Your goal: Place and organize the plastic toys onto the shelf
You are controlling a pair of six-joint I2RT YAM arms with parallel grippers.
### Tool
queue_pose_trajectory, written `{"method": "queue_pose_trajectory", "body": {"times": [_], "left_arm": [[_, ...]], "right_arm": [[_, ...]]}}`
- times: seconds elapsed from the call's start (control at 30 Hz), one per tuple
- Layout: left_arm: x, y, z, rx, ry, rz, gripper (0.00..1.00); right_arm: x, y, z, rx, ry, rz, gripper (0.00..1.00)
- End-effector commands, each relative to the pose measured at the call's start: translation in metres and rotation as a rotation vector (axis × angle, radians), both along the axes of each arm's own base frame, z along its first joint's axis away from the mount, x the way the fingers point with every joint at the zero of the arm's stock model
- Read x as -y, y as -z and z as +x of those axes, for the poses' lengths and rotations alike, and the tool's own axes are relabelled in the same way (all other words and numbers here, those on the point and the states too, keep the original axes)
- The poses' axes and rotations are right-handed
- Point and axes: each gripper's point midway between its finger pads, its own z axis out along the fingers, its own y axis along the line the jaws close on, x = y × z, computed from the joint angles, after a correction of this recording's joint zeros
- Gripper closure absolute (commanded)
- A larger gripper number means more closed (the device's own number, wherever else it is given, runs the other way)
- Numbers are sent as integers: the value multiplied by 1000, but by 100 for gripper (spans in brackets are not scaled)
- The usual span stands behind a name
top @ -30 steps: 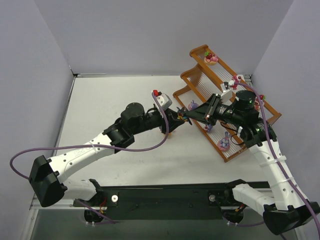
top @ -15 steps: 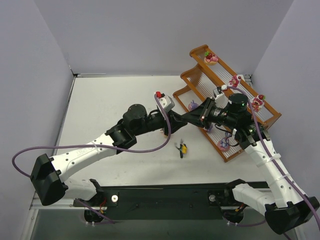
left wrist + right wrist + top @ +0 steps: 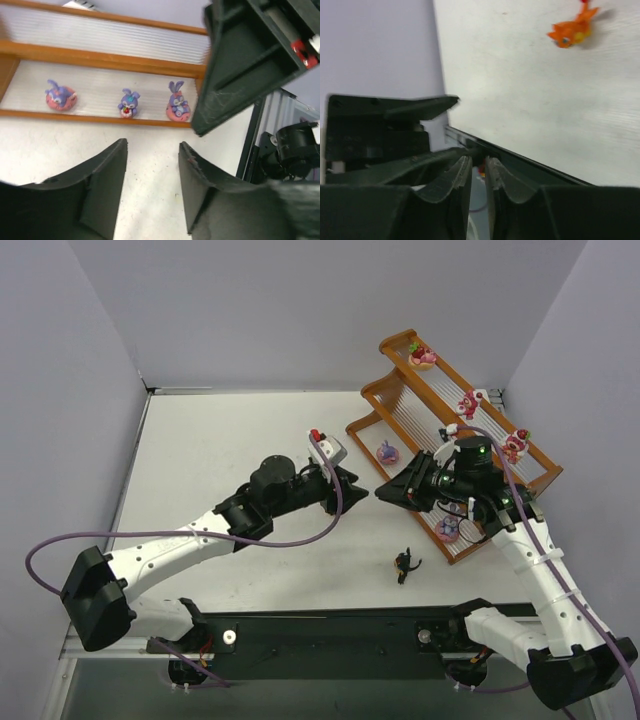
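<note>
A black winged toy lies on the table in front of the shelf, clear of both grippers. My left gripper is open and empty, tip to tip with my right gripper. The right one's jaws stand a narrow gap apart with nothing between them. Three purple toys sit on the lowest tier of the shelf, beyond my left gripper. Pink toys stand on the upper tiers. An orange toy lies on the table far from my right gripper.
Grey walls close in the table on the left, back and right. The black rail with both arm bases runs along the near edge. Purple cables loop off both arms. The right gripper's body fills the upper right of the left wrist view.
The black winged toy was between both grippers' tips a second ago. It fell to the table and ended up farther right and nearer. Both grippers have opened somewhat and drawn slightly apart.
</note>
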Motion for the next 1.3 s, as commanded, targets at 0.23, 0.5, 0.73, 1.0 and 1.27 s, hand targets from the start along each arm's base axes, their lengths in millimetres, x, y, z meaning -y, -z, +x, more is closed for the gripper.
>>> {"method": "queue_pose_trajectory", "body": {"times": [0.23, 0.5, 0.73, 1.0, 1.27], "left_arm": [[-35, 87, 50, -360, -495, 57, 27], [-40, 161, 74, -465, -759, 228, 17], [-42, 187, 83, -452, -870, 315, 17], [-42, 201, 87, -455, -895, 300, 24], [-35, 208, 96, -436, -900, 301, 31]], "right_arm": [[65, 56, -18, 11, 75, -442, 49], [72, 63, -29, -11, 90, -463, 42], [77, 61, -37, -20, 95, -473, 42], [79, 63, -42, -31, 92, -479, 42], [81, 61, -43, -36, 94, -486, 43]]}}
